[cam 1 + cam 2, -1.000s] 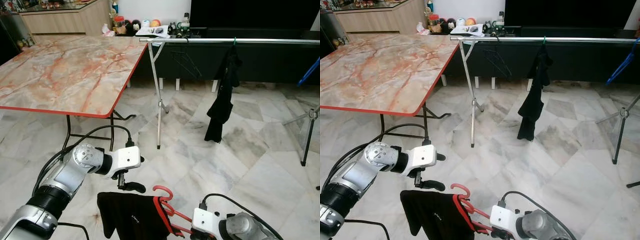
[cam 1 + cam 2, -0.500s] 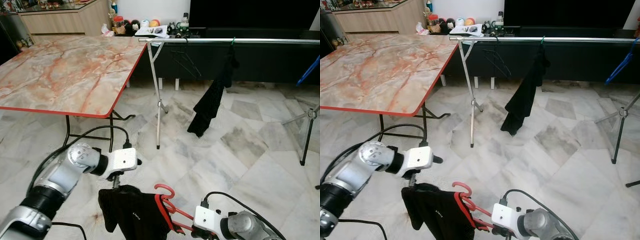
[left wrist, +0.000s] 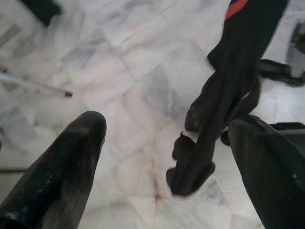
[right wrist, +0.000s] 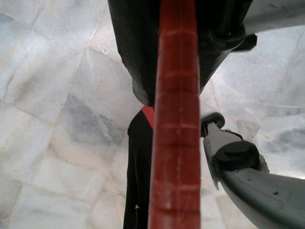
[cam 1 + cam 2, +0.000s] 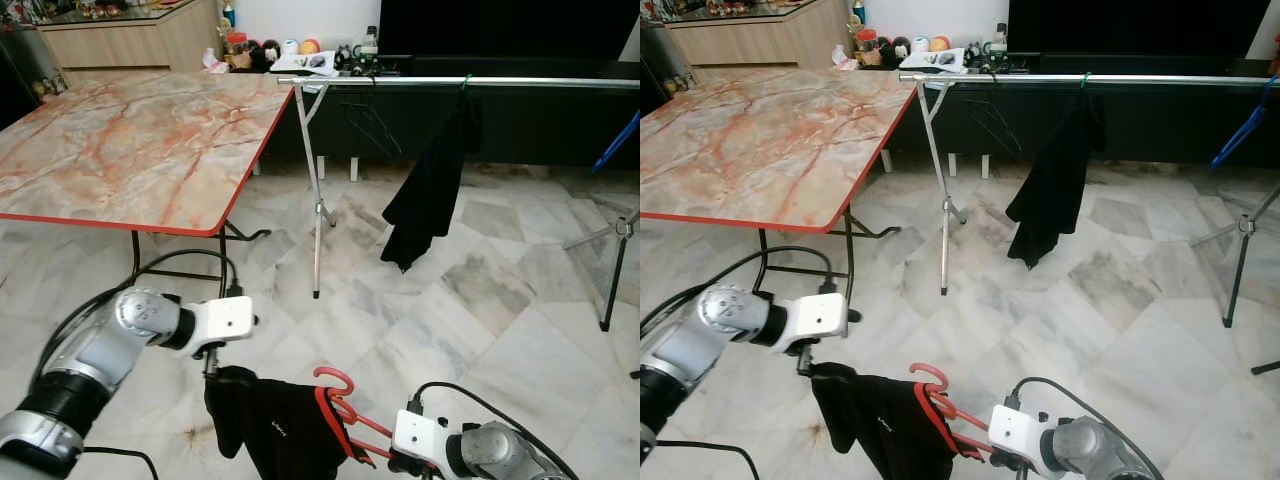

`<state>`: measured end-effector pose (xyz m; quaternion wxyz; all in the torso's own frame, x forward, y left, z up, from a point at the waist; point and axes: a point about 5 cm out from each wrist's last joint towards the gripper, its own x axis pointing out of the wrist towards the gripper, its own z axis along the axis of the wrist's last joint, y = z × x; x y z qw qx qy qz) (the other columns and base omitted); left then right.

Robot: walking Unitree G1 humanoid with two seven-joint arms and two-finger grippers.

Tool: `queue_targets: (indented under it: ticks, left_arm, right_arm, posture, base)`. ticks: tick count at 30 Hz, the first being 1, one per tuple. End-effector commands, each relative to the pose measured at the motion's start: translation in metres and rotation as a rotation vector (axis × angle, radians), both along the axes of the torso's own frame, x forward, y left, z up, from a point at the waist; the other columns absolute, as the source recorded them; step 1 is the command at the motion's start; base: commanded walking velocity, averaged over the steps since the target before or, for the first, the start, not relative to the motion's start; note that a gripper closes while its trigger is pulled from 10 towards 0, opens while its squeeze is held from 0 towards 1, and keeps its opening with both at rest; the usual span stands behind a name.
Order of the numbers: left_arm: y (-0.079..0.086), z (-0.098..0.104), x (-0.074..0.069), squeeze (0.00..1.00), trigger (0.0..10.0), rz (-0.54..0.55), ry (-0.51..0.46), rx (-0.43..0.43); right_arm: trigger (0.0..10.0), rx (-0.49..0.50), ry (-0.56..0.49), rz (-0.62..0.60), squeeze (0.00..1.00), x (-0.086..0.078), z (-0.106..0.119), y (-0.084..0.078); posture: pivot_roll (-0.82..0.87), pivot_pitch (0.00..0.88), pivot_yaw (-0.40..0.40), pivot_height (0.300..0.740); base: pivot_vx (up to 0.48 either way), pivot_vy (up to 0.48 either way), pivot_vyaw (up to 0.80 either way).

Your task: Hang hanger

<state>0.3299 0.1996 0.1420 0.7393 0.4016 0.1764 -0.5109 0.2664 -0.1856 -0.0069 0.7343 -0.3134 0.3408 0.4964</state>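
The right tool (image 5: 992, 462) is clamped on the red hanger (image 5: 340, 402) low over the floor, hook upward ready for the distant rail (image 5: 470, 82), while the left tool (image 3: 167, 143), fingers apart, sits beside the draped black garment (image 5: 275, 430), not holding it.
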Motion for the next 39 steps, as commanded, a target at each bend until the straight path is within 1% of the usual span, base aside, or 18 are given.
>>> queue_targets:
  ticks: [1, 4, 5, 6, 7, 12, 17, 19, 21, 26, 28, 30, 32, 34, 35, 37, 39]
  left_arm:
    - [0.011, 0.000, 0.001, 0.00, 10.0, 0.042, -0.013, 0.005]
    - [0.024, -0.001, 0.000, 0.00, 10.0, 0.110, -0.024, -0.026]
    - [0.030, -0.002, -0.001, 0.00, 10.0, 0.144, -0.030, -0.036]
    - [0.030, -0.002, -0.001, 0.00, 10.0, 0.144, -0.030, -0.036]
    - [0.037, -0.009, -0.005, 0.00, 10.0, 0.170, -0.013, -0.040]
    - [0.037, -0.021, -0.012, 0.00, 10.0, 0.183, 0.016, -0.052]
    - [0.034, -0.037, -0.019, 0.00, 10.0, 0.210, 0.053, -0.099]
    - [0.033, -0.040, -0.020, 0.00, 10.0, 0.213, 0.061, -0.104]
    - [0.033, -0.047, -0.025, 0.00, 10.0, 0.218, 0.087, -0.111]
    - [0.034, -0.054, -0.028, 0.00, 10.0, 0.242, 0.106, -0.121]
    - [0.036, -0.057, -0.028, 0.00, 10.0, 0.276, 0.100, -0.134]
    - [0.037, -0.058, -0.028, 0.00, 10.0, 0.287, 0.096, -0.138]
    - [0.037, -0.059, -0.026, 0.00, 10.0, 0.317, 0.062, -0.153]
    - [0.039, -0.059, -0.022, 0.00, 10.0, 0.378, 0.022, -0.178]
    - [0.040, -0.059, -0.021, 0.00, 10.0, 0.385, 0.014, -0.180]
    - [0.040, -0.059, -0.020, 0.00, 10.0, 0.406, 0.011, -0.202]
    - [0.038, -0.062, -0.021, 0.00, 10.0, 0.408, 0.028, -0.212]
  right_arm:
    - [0.0, 0.044, -0.029, -0.010, 0.00, 0.002, 0.003, 0.003]
    - [0.0, 0.035, -0.043, -0.032, 0.00, 0.005, 0.008, -0.008]
    - [0.0, 0.031, -0.053, -0.041, 0.00, 0.007, 0.011, -0.013]
    - [0.0, 0.031, -0.053, -0.041, 0.00, 0.007, 0.011, -0.013]
    - [0.0, 0.023, -0.070, -0.044, 0.00, 0.009, 0.015, -0.019]
    - [0.0, 0.025, -0.091, -0.030, 0.00, 0.013, 0.021, -0.023]
    - [0.0, 0.045, -0.132, -0.027, 0.00, 0.020, 0.031, -0.025]
    - [0.0, 0.046, -0.143, -0.023, 0.00, 0.022, 0.034, -0.025]
    - [0.0, 0.073, -0.172, -0.004, 0.00, 0.027, 0.042, -0.024]
    - [0.0, 0.091, -0.214, 0.023, 0.00, 0.035, 0.056, -0.024]
    - [0.0, 0.077, -0.238, 0.034, 0.00, 0.040, 0.064, -0.028]
    - [0.0, 0.075, -0.242, 0.036, 0.00, 0.041, 0.066, -0.030]
    - [0.0, 0.073, -0.247, 0.040, 0.00, 0.042, 0.070, -0.033]
    - [0.0, 0.070, -0.253, 0.045, 0.00, 0.043, 0.073, -0.035]
    - [0.0, 0.070, -0.253, 0.045, 0.00, 0.043, 0.073, -0.035]
    - [0.0, 0.070, -0.253, 0.048, 0.00, 0.043, 0.074, -0.036]
    - [0.0, 0.070, -0.254, 0.050, 0.00, 0.043, 0.074, -0.036]
  posture:
    - [0.13, 0.073, 0.097, 0.740]
    - [0.12, 0.072, 0.095, 0.740]
    - [0.13, 0.074, 0.093, 0.740]
    - [0.13, 0.074, 0.093, 0.740]
    - [0.13, 0.075, 0.092, 0.740]
    - [0.13, 0.075, 0.090, 0.740]
    - [0.12, 0.075, 0.084, 0.740]
    - [0.12, 0.076, 0.082, 0.740]
    - [0.12, 0.075, 0.083, 0.740]
    - [0.11, 0.074, 0.078, 0.740]
    - [0.11, 0.074, 0.074, 0.740]
    - [0.11, 0.074, 0.074, 0.740]
    - [0.11, 0.072, 0.070, 0.740]
    - [0.10, 0.071, 0.067, 0.740]
    - [0.10, 0.071, 0.067, 0.740]
    - [0.10, 0.070, 0.066, 0.740]
    - [0.10, 0.069, 0.065, 0.740]
  base:
    - [0.000, 0.000, 0.00]
    - [0.000, 0.000, 0.00]
    - [0.000, 0.000, 0.00]
    - [0.000, 0.000, 0.00]
    - [0.000, 0.000, 0.00]
    - [0.000, 0.000, 0.00]
    - [0.000, 0.000, 0.00]
    - [0.000, 0.000, 0.00]
    - [0.000, 0.000, 0.00]
    - [0.000, 0.000, 0.00]
    - [0.000, 0.000, 0.00]
    - [0.000, 0.000, 0.00]
    - [0.000, 0.000, 0.00]
    - [0.000, 0.000, 0.00]
    - [0.000, 0.000, 0.00]
    - [0.000, 0.000, 0.00]
    - [0.000, 0.000, 0.00]
